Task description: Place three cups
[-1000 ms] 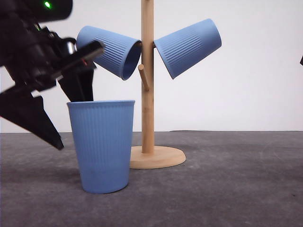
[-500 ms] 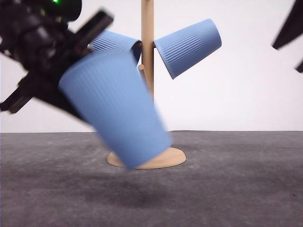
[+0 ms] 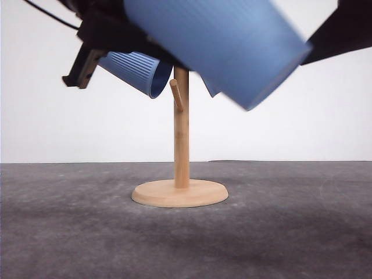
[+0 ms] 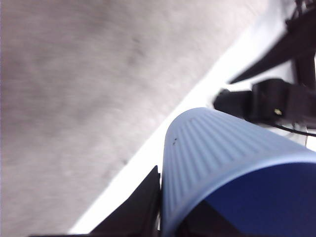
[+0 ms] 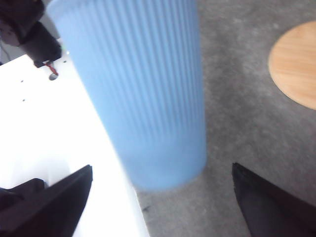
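Observation:
My left gripper point(image 3: 116, 29) is shut on the rim of a light-blue ribbed cup point(image 3: 226, 40) and holds it high and tilted, base pointing down to the right, in front of the wooden peg stand point(image 3: 181, 139). The left wrist view has the same cup point(image 4: 222, 158) beside one dark finger point(image 4: 140, 205). A second cup point(image 3: 136, 71) hangs on the stand's left peg. Only a sliver of a third cup point(image 3: 209, 88) shows behind the held one. My right gripper point(image 5: 163, 197) is open, with the held cup point(image 5: 143, 84) just ahead of its fingers.
The stand's round wooden base point(image 3: 180, 193) rests on the dark grey table point(image 3: 279, 232). A bare peg point(image 3: 176, 95) sticks out toward the front. The right arm point(image 3: 343, 32) is a dark shape at the upper right. A white wall is behind.
The left gripper took the cup off the table and swung it up and to the right, tilting it over. The right arm came in from the upper right.

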You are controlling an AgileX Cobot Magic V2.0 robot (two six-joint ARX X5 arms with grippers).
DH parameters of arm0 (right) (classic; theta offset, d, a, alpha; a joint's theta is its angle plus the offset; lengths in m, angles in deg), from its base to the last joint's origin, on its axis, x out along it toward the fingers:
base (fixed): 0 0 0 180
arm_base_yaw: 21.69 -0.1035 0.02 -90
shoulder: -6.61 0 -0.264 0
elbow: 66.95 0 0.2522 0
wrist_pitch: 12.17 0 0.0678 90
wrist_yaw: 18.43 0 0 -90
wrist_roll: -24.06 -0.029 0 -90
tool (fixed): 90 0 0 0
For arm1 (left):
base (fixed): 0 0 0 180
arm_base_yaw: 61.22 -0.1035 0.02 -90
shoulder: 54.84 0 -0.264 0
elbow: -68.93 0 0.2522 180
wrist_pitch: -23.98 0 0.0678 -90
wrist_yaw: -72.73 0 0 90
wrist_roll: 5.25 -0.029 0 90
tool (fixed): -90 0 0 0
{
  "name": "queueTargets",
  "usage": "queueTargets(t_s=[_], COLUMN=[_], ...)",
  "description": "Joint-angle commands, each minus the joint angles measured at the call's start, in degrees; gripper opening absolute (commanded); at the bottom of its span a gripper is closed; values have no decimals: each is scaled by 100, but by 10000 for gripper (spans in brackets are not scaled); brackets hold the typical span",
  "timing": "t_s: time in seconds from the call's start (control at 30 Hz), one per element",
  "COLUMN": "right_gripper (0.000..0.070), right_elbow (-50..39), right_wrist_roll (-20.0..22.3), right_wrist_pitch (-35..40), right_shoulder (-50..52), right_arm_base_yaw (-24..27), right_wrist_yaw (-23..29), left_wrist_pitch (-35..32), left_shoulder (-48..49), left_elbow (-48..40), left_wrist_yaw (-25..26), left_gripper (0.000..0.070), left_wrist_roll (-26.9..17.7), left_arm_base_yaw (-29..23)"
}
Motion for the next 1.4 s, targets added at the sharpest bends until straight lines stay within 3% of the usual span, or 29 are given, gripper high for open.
queueTargets(t_s=[0.0,0.33,0.5,0.67,0.73,0.9,0.97,1.17,1.37], right_gripper=[598,591,351,326,326,326,326,326,327], right_elbow=[44,44,46,46,46,46,46,34,-422], right_wrist_roll=[67,41,-34,-152,-180,-345,-456,-1157,-2014], right_wrist_pitch=[91,97,97,80,14,-351,-526,-977,-637], right_shoulder=[-24,-25,-24,-19,-14,21,28,27,134], right_arm_base_yaw=[-113,-533,-540,-538,-533,-527,-523,-522,-484], right_wrist_yaw=[-7,2,3,144,201,261,260,145,-610], left_wrist_pitch=[-137,-1066,-1056,-1049,-1050,-1041,-1008,-761,-315], left_shoulder=[-33,-33,-33,-33,-33,-28,-9,229,689], left_elbow=[156,165,173,187,206,216,216,216,216], left_wrist_yaw=[36,30,32,58,105,480,542,538,331], left_gripper=[0,0,0,3,62,429,540,562,562], left_wrist_roll=[152,773,769,743,703,556,509,-20,-487], left_arm_base_yaw=[174,665,676,675,669,559,462,30,-635])
